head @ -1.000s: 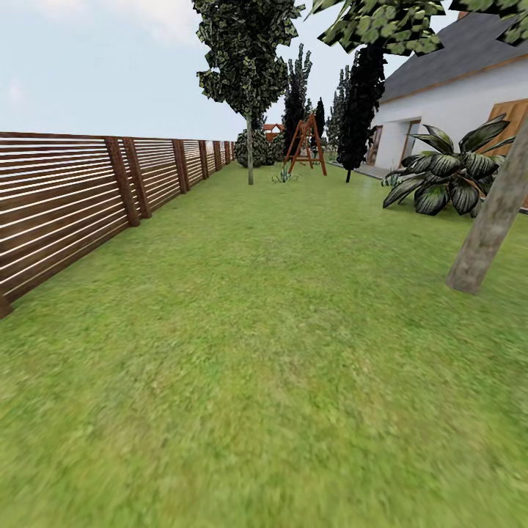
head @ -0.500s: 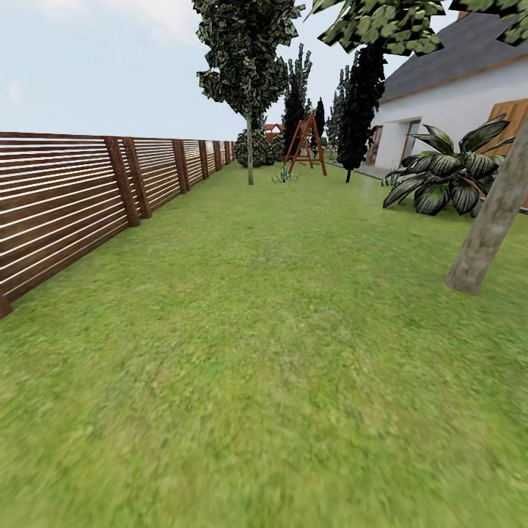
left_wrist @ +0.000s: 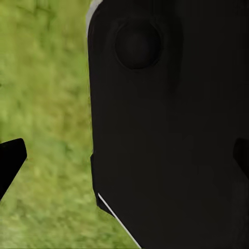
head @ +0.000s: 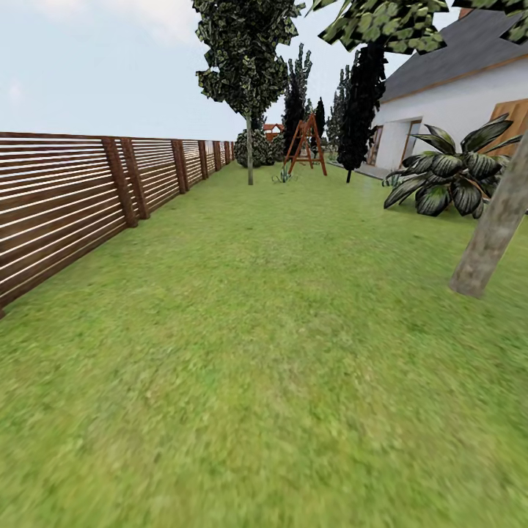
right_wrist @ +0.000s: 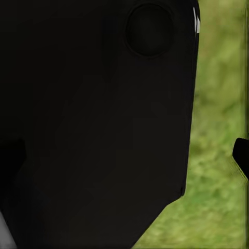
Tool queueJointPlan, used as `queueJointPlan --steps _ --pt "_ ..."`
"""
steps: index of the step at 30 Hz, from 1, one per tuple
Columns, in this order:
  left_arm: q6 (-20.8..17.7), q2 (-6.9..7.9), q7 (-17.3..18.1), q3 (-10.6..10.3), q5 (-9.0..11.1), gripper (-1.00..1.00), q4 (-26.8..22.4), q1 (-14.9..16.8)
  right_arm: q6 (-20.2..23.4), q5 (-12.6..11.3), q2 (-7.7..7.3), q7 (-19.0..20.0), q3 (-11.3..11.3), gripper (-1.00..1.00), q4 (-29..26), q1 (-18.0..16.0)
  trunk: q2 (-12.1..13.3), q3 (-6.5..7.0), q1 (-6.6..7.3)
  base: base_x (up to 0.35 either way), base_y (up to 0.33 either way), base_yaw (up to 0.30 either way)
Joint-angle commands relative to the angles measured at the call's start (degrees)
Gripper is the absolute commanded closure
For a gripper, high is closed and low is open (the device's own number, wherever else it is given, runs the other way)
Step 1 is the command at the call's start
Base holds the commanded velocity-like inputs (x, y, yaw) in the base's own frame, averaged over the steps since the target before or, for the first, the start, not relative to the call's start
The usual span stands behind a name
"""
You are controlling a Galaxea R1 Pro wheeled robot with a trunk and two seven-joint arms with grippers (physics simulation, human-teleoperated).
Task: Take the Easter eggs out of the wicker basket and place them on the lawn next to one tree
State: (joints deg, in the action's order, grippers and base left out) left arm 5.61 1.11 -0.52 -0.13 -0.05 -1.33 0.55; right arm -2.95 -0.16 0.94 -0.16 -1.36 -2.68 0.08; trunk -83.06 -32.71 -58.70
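Observation:
The lawn (head: 279, 330) stretches ahead as wide green grass. At the right stands a tree with a thick, bare, grey-brown leaning trunk (head: 493, 233). The Easter eggs and the wicker basket are out of view. In the left wrist view my left gripper (left_wrist: 124, 158) is open, one black fingertip (left_wrist: 10, 161) at each side edge, over grass and beside a large black body part. My right gripper (right_wrist: 124, 155) is open in the same way, one fingertip (right_wrist: 241, 158) against the grass, with nothing held.
A brown slat fence (head: 66, 198) runs along the left. A broad-leaved plant (head: 447, 176) and the white house (head: 455, 103) are at the right. Far ahead stand a thin-stemmed tree (head: 249, 73), dark cone trees (head: 363, 95) and a red swing frame (head: 306, 143).
The whole head view has shifted slightly, so the camera has moved a little; the trunk and plant sit slightly further right. Nothing in the garden has moved.

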Motion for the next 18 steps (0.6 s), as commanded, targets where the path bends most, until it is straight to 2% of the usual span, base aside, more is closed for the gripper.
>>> queueJointPlan --steps 1,11,18 --pt "0.3 0.06 -0.1 0.0 0.0 -1.00 -0.3 0.1 -0.1 0.0 0.01 0.0 -0.1 -1.00 0.0 0.0 0.0 -0.04 -0.03 0.317 -0.096 0.000" --pt "1.0 0.45 0.4 0.1 0.0 -1.00 -1.3 0.4 -1.1 0.0 0.08 0.0 -0.2 -1.00 0.0 0.0 0.0 -0.04 -0.03 0.326 -0.048 0.000" --pt "3.9 0.47 0.3 0.4 0.1 -1.00 -1.3 0.4 -1.5 0.0 0.11 0.0 -0.1 -1.00 0.0 0.0 0.0 -0.04 -0.03 0.330 -0.004 0.000"
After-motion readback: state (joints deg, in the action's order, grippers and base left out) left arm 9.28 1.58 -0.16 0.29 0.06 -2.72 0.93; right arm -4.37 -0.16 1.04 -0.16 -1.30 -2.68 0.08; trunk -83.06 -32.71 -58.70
